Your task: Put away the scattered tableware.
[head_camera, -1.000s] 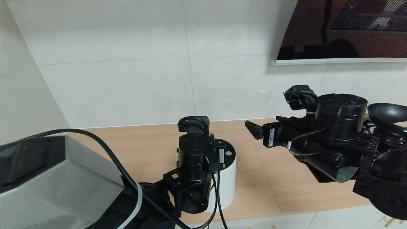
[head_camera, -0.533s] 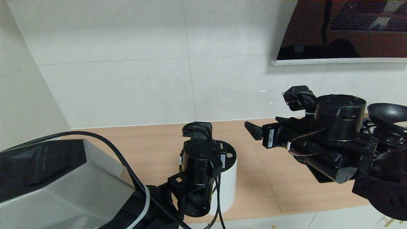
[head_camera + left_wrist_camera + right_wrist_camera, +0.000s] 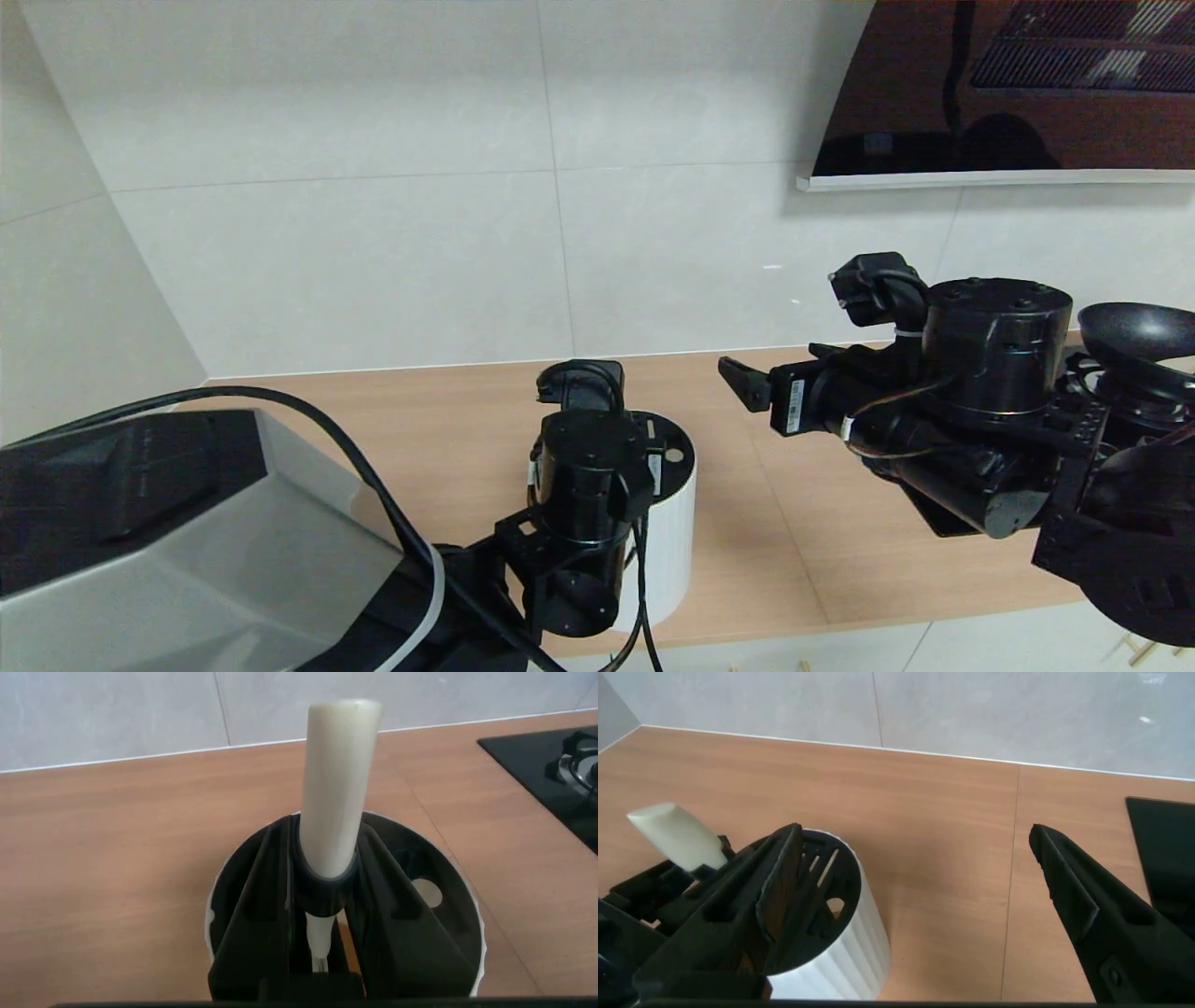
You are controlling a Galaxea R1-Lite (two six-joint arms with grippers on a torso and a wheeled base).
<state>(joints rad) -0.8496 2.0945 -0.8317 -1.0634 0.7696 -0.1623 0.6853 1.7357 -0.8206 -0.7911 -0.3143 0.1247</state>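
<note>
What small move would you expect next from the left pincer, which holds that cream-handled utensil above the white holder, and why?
Probably an opening of its jaws, to let the utensil go. The left pincer grips the cream-handled utensil upright, its thin lower end pointing down into the slotted top of the white holder, with most of the handle above it. Whether the tip already sits in a slot is hidden.

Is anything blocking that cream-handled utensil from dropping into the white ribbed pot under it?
Nothing visible does. The cream-handled utensil, clamped upright in the left gripper, stands directly over the white ribbed cylindrical holder and its black slotted top.
</note>
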